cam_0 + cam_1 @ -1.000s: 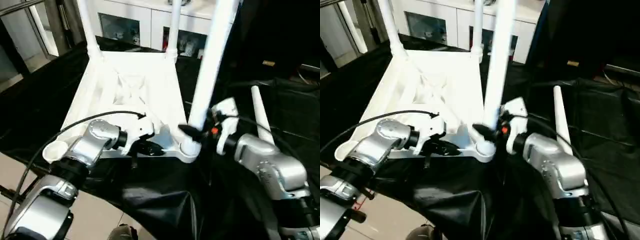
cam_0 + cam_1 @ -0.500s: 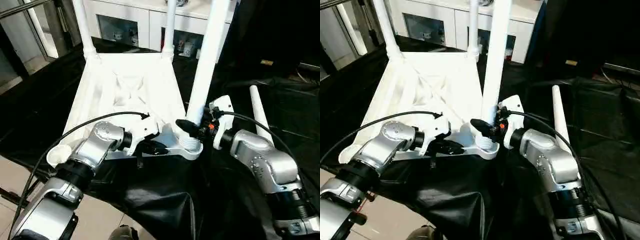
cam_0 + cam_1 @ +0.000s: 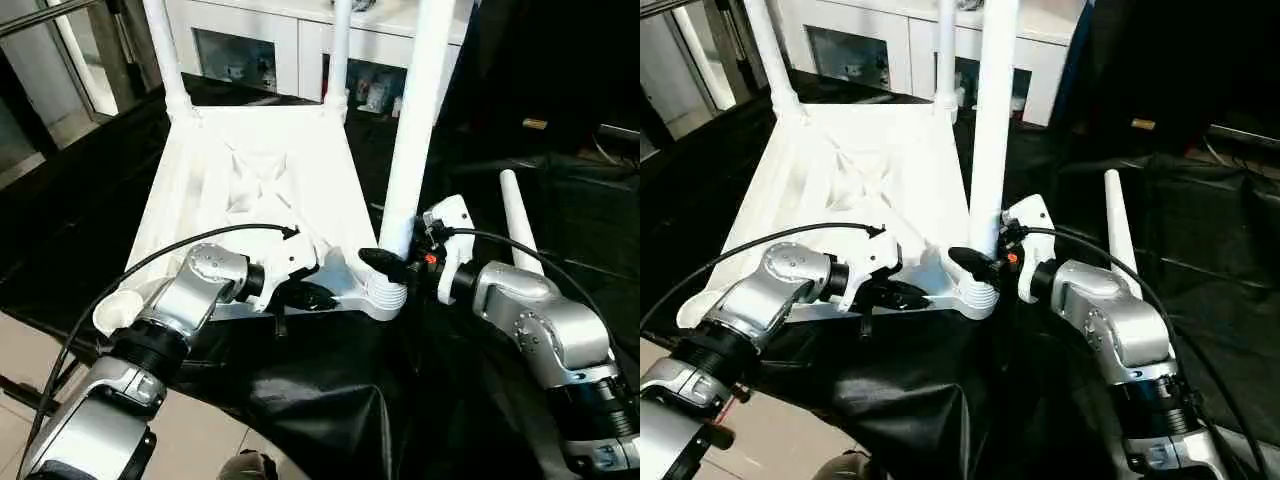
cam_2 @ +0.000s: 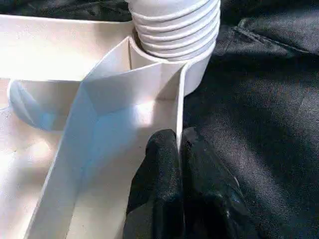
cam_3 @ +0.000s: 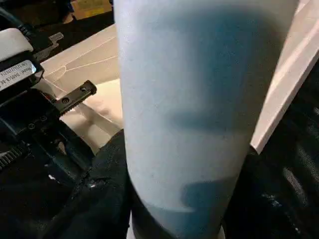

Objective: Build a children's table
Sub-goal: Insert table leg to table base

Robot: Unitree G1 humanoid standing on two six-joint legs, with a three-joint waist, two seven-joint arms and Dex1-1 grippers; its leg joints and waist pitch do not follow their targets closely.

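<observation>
The tabletop [image 3: 262, 190] lies upside down on the black-draped bench [image 3: 90, 220], ribs up, its near edge at the bench's near edge. Two legs [image 3: 165, 55] stand in the far corner sockets; their upper parts are cut off by the top of the head views. A third leg [image 3: 418, 120] stands at the near right corner, its ribbed end [image 4: 174, 25] sitting in the socket with several rings still showing above the rim; its top is also cut off. The fourth leg [image 3: 518, 225] lies on the bench to the right of the tabletop, apart from it, its lower end hidden behind the right forearm. The near left socket [image 3: 115, 305] is open, partly covered by the left arm.

The left gripper [image 4: 178, 149] is clenched on the thin rim wall of the tabletop's near edge, just beside the near right socket; one black finger sits on each side of the wall. The right gripper [image 3: 392, 268] grasps the third leg low down, just above the socket. In the right wrist view the leg blocks most of the sight, so the fingers [image 5: 107, 199] show as dark shapes on either side of it. How deep the leg's end goes into the socket cannot be told.
</observation>
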